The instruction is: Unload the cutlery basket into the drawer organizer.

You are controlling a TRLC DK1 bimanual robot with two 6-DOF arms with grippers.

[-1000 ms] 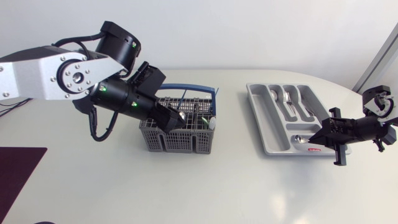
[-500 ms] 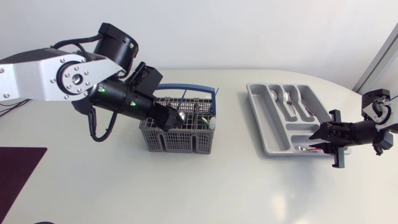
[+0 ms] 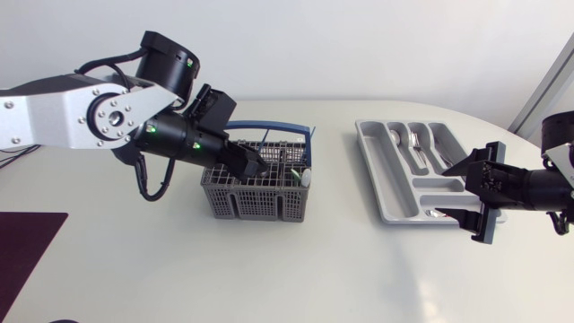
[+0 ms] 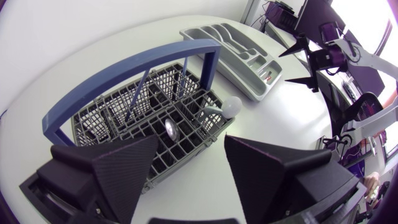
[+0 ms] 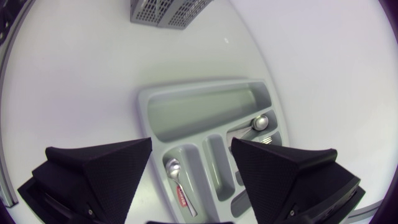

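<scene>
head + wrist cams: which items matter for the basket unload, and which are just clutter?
Job:
cutlery basket
cutlery standing in it
drawer organizer
forks and spoon lying in it
left pincer, open over the basket
right pincer, open over the organizer

Lying about:
dark mat at the table's corner

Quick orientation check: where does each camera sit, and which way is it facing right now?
Head view: fixed above the table, looking down; left arm and right arm show, left gripper over the basket, right gripper by the organizer.
Left wrist view: on the left arm's last link, looking down into the basket; own open fingers show.
Right wrist view: on the right arm's last link, looking down on the organizer; own open fingers show.
Shared: both wrist views show basket and organizer.
</scene>
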